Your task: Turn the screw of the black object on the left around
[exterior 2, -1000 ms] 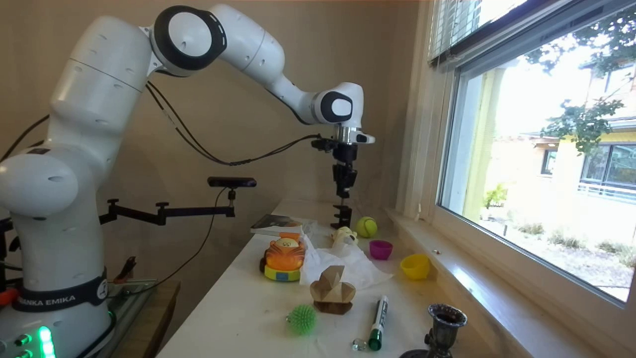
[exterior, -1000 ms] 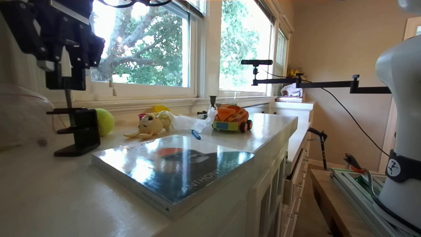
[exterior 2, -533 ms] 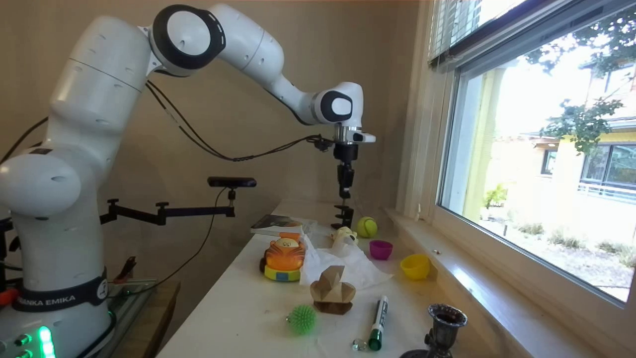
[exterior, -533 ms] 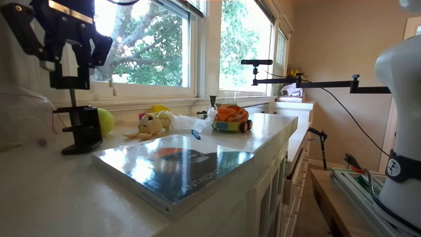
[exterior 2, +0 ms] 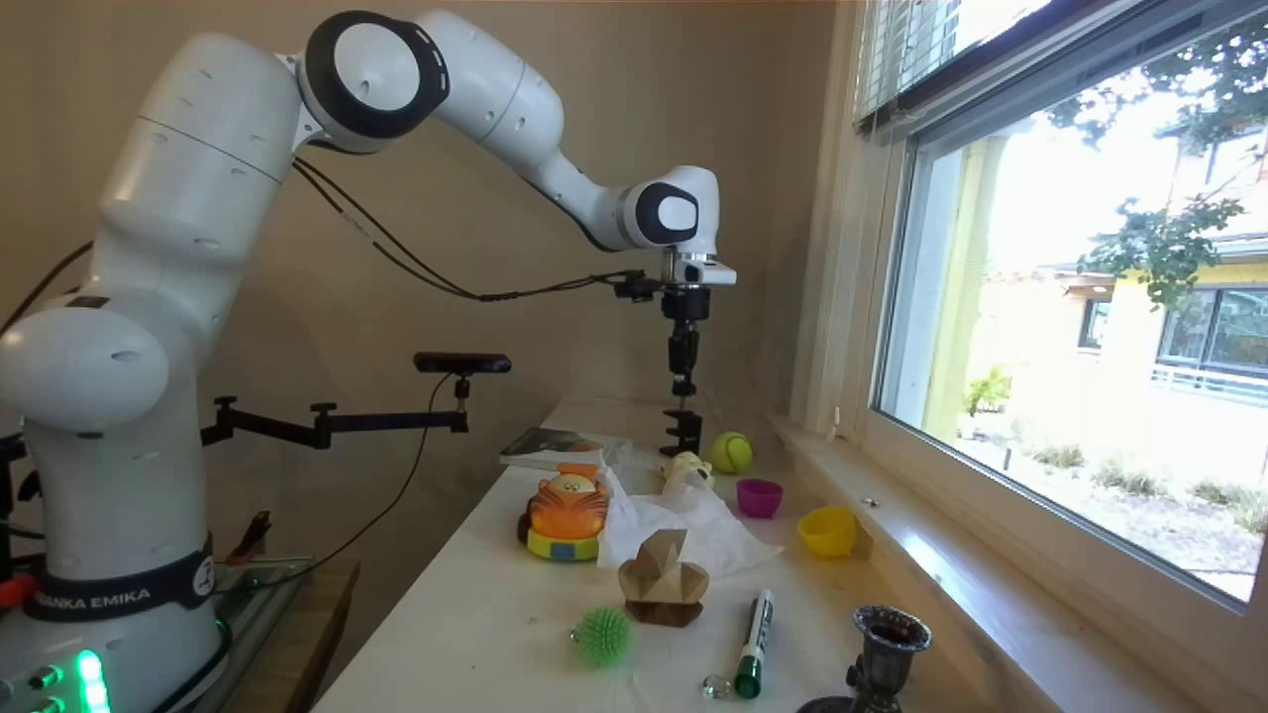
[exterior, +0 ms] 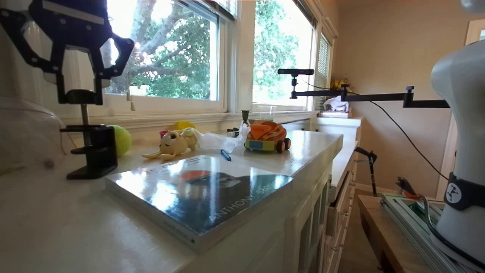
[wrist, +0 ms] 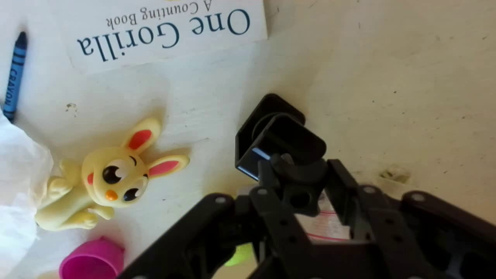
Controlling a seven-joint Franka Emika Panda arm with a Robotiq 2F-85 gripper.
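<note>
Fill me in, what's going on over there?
The robot's gripper is closed around the top of the screw on the black clamp. It looks like a grip for turning the screw. The clamp stands upright on the white counter, near a tennis ball.

1. An exterior view, low, faces the window [exterior: 163, 53] past the near book [exterior: 197, 197]
2. An exterior view looks down along the counter [exterior 2: 466, 634]
3. The wrist view faces down, close
4. All 3 share the black object [exterior: 101, 151]
</note>
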